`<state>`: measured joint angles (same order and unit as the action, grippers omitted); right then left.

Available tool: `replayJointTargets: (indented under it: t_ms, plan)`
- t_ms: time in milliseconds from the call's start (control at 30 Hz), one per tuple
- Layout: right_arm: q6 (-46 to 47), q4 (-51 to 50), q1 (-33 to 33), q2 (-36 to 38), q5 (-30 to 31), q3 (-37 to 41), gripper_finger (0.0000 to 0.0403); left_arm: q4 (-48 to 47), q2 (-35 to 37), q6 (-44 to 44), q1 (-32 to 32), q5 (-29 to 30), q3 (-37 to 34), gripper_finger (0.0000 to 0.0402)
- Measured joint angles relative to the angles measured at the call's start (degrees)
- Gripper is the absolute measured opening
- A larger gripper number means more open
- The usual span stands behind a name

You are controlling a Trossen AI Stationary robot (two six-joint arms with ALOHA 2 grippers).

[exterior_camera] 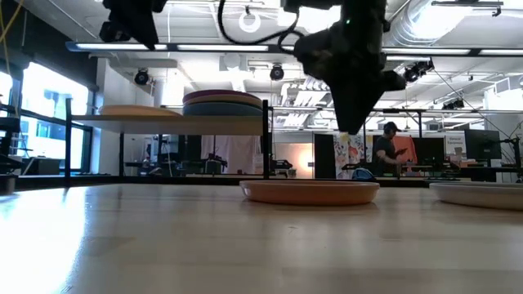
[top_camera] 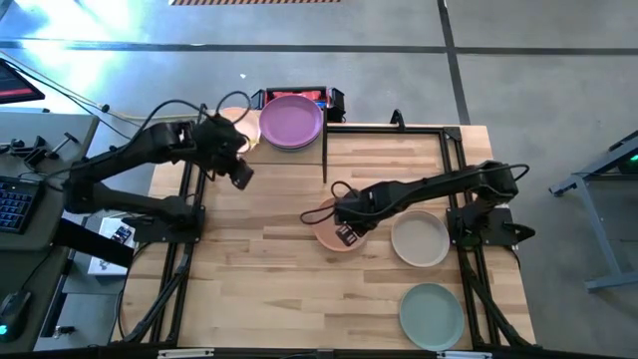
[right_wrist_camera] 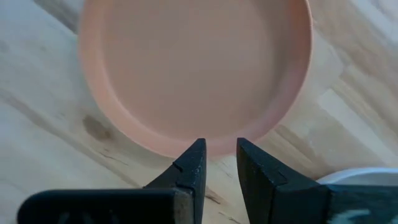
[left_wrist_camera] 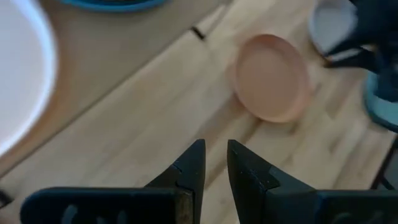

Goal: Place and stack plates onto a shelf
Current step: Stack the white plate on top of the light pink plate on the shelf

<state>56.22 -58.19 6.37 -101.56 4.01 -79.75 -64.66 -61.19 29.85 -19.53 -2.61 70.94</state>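
Just ahead of my right gripper (right_wrist_camera: 216, 163) lies the peach plate (right_wrist_camera: 196, 68), round, shallow and matte, with a low raised rim and a smooth flat well. It rests flat on the planked wooden table (top_camera: 259, 269), whose pale boards show grain lines and a small dark knot. My two dark, wedge-shaped fingers (right_wrist_camera: 189, 168) hover over the near rim with only a narrow gap between them, and nothing is held in them. To the outer side of that hand sits the cream plate (top_camera: 420, 239), close beside the peach one, and farther toward the table's near edge lies the sage green plate (top_camera: 432, 315), apart from both. My left gripper (top_camera: 240, 176) hangs above the table by the shelf (exterior_camera: 176, 121), its fingers (left_wrist_camera: 193, 168) nearly together and empty. Behind it, the shelf is a flat light-wood board on thin black metal legs, and it carries a low stack with the purple plate (top_camera: 291, 121) on top; beside the stack another pale plate (exterior_camera: 139, 110) lies flat on the board, its colour hard to tell.
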Motion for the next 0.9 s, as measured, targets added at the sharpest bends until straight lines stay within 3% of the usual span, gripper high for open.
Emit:
replayJointTargets:
  t_ms: [433,667,900]
  plan:
    - [10.67,-4.9,4.31,-3.25,-1.44,0.0,0.0069,2.03,-0.02,-2.08,12.5,2.03,0.02,0.0054]
    - [21.41,-8.69,12.25,-3.08,-3.84,0.0,0.0069,2.0,-0.02,-2.37,13.35,2.27,0.0,0.0056]
    - [23.49,-16.58,15.88,-3.08,-2.5,0.0,0.0069,2.0,-0.02,-5.54,13.35,2.47,0.01,0.0056]
